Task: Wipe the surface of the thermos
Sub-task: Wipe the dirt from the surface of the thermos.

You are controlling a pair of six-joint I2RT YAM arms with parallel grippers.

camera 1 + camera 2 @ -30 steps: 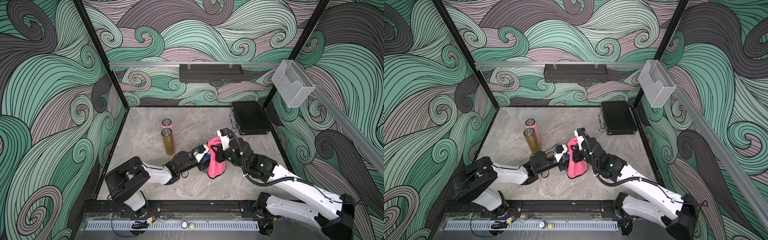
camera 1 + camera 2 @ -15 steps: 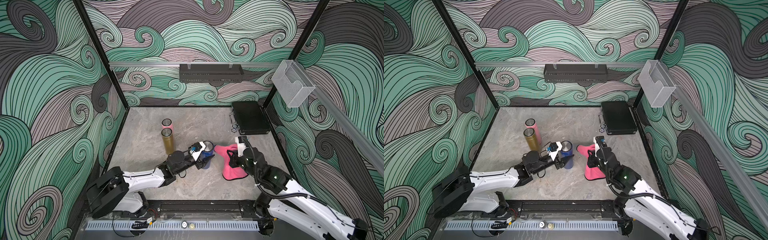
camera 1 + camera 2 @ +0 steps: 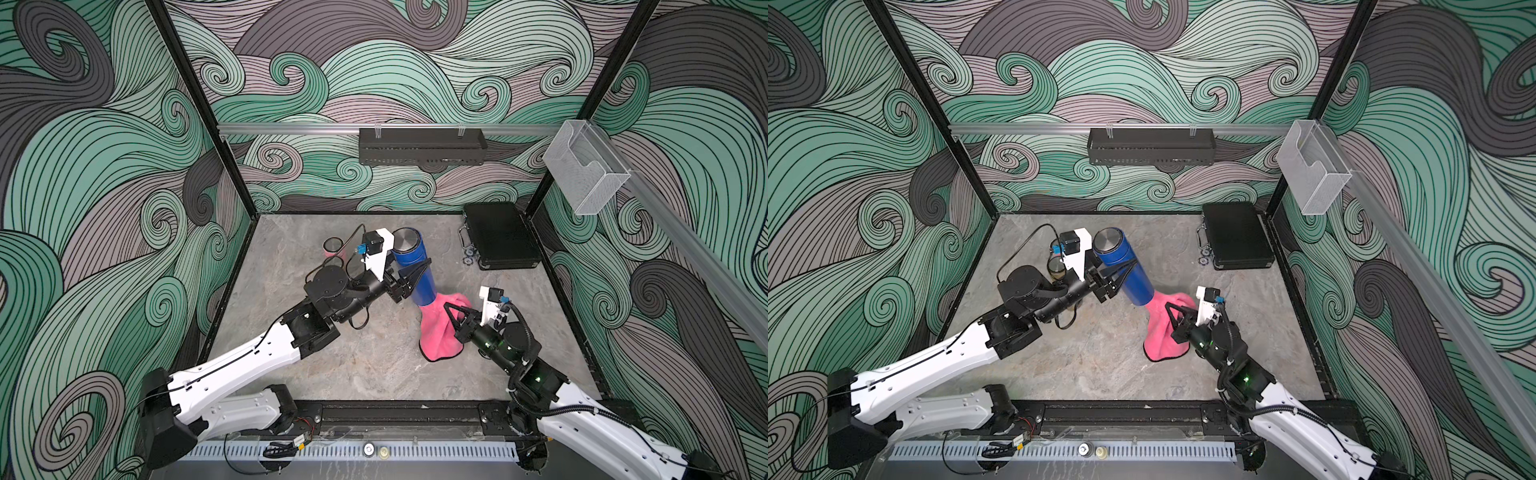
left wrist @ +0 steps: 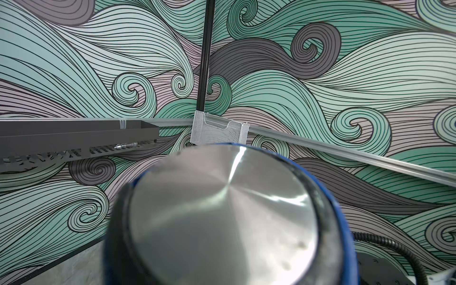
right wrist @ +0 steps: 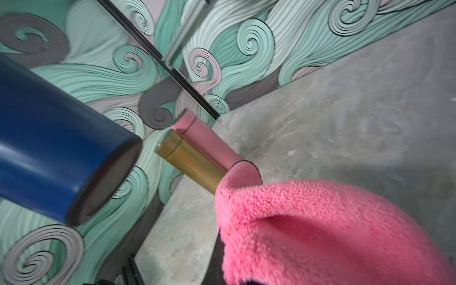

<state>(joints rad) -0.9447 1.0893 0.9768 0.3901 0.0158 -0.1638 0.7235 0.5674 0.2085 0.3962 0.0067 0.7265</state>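
Observation:
The blue thermos (image 3: 417, 270) with a steel lid (image 3: 405, 242) is held tilted above the table, lid uppermost. My left gripper (image 3: 412, 277) is shut on its body, one black finger on each side, as both top views show (image 3: 1118, 274). In the left wrist view the lid (image 4: 222, 214) fills the lower middle of the frame and hides the jaws. My right gripper (image 3: 452, 316) is shut on a pink cloth (image 3: 436, 334), which hangs to the table just below the thermos base. In the right wrist view the blue thermos (image 5: 49, 153) sits apart from the cloth (image 5: 320, 234).
A pink tumbler (image 3: 332, 248) and a gold tumbler (image 3: 1056, 267) stand behind my left arm, and both show in the right wrist view (image 5: 192, 162). A black case (image 3: 498, 237) lies at the back right. A black shelf (image 3: 422, 146) and a clear holder (image 3: 582, 172) hang on the walls.
My left arm has lifted the thermos off the table and tilted it. The right gripper took the cloth off the thermos and now holds it just below the raised base.

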